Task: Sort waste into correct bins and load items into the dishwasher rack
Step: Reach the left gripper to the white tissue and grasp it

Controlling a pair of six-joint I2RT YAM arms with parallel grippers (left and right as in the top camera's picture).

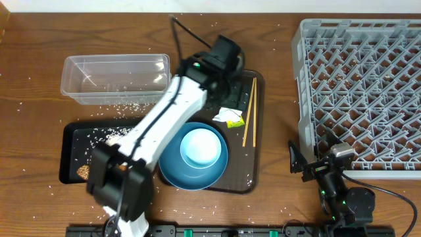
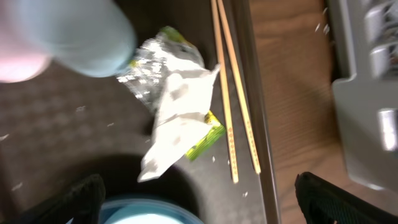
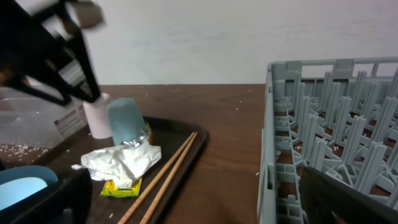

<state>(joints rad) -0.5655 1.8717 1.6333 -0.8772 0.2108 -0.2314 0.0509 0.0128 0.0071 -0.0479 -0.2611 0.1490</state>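
Observation:
My left gripper [image 1: 227, 69] hovers open over the back of the brown serving tray [image 1: 253, 181], its jaws wide with nothing between them [image 2: 199, 208]. Below it lie the crumpled wrapper [image 2: 174, 109], the chopsticks [image 2: 233, 106], a light-blue cup [image 2: 81, 37] and a pinkish cup [image 2: 18, 62]. The blue plate [image 1: 172, 172] carries the white bowl [image 1: 200, 146]. The black tray [image 1: 72, 155] holds rice and a brown lump [image 1: 83, 171]. The clear tub [image 1: 115, 78] stands behind it. My right gripper [image 1: 314, 161] stands open beside the rack [image 1: 362, 92], holding nothing [image 3: 199, 208].
Loose rice grains [image 1: 125, 106] are scattered on the wooden table around the tub and black tray. My left arm [image 1: 158, 125] stretches diagonally over the black tray and plate. The rack's wall [image 3: 277, 143] stands close to my right gripper.

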